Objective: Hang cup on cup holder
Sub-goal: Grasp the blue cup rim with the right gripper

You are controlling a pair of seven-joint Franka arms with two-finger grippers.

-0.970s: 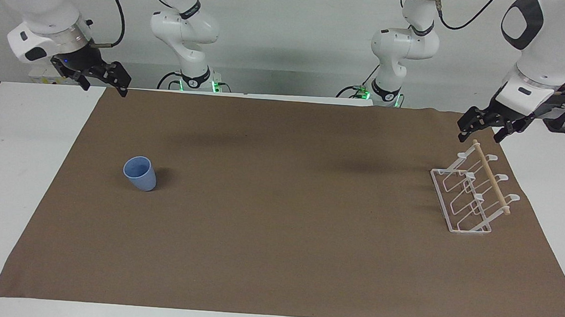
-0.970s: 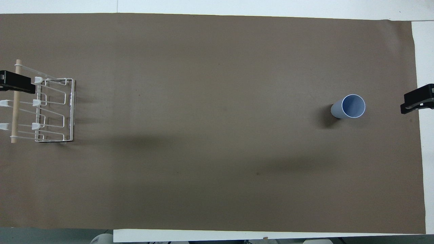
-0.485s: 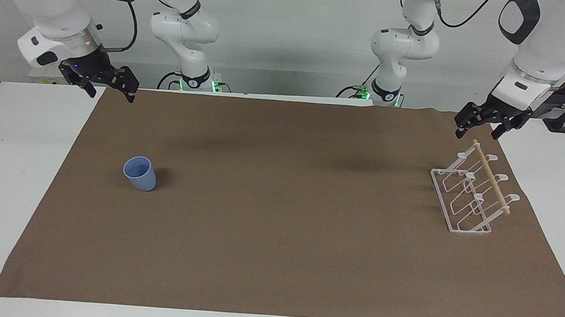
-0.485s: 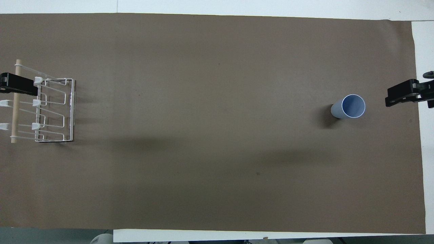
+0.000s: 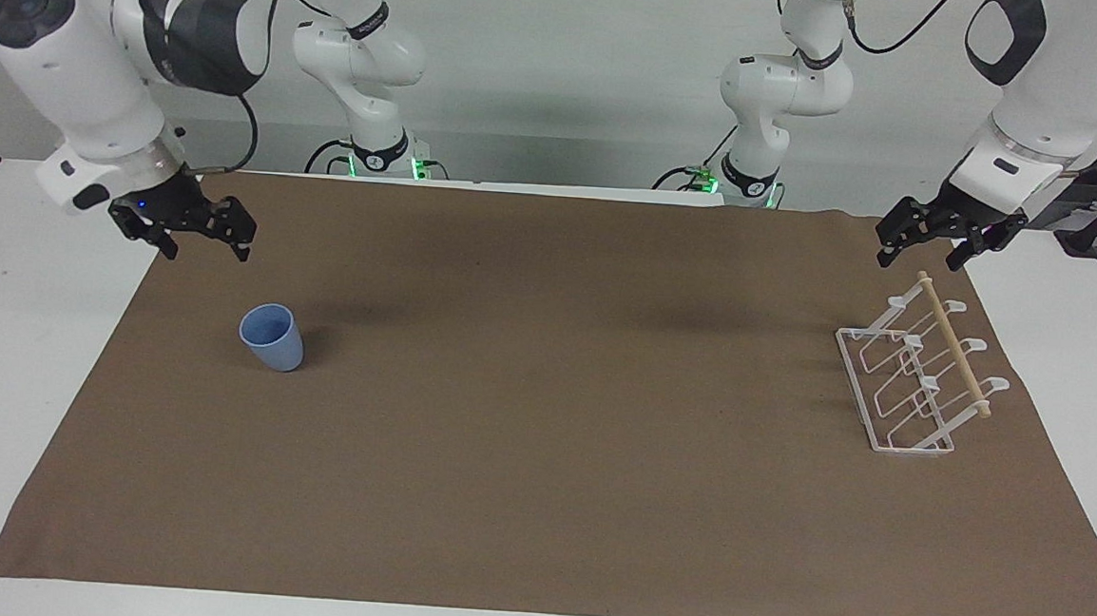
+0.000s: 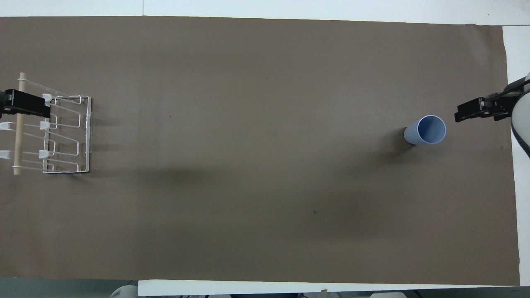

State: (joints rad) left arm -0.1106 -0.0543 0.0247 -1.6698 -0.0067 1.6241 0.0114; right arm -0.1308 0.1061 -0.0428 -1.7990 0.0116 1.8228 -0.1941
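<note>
Brown mat [image 5: 539, 460] covers the table, cup and holder well apart.
Upright blue cup [image 5: 272, 336] stands free near the right gripper [image 5: 198, 241], fingers spread, empty; left gripper [image 5: 919, 252], also spread, hangs over the cup holder [image 5: 916, 369].

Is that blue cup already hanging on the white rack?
No: the cup stands upright on the brown mat at the right arm's end, and the cup holder at the left arm's end carries nothing.
</note>
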